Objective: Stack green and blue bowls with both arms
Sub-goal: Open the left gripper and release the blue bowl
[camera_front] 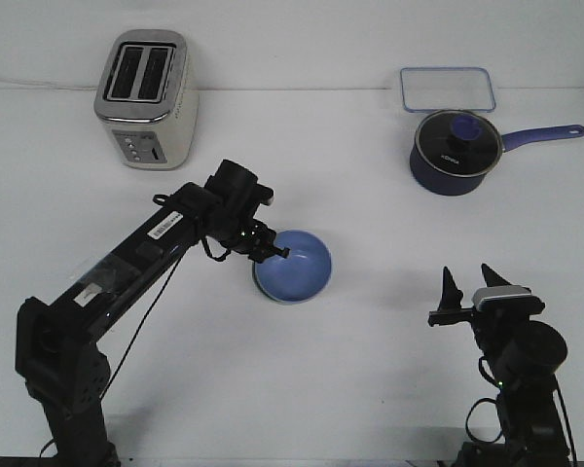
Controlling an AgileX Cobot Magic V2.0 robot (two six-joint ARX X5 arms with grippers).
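Smooth round periwinkle-blue bowl (294, 267) mid white counter (370, 370), tilted, near rim pinched by fingers of black left gripper (273, 253). Black right gripper (471, 280) well apart near the front right, nearly level, fingers spread, holding nothing. Silver toaster (144, 97) back left; dark navy lidded saucepan (455, 151) and clear container (447, 89) back right.

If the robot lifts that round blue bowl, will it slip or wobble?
The smooth round periwinkle blue bowl looks glossy, so it may slip. The left gripper seems to pinch only one rim edge, so it could tilt. It looks stiff and probably light.
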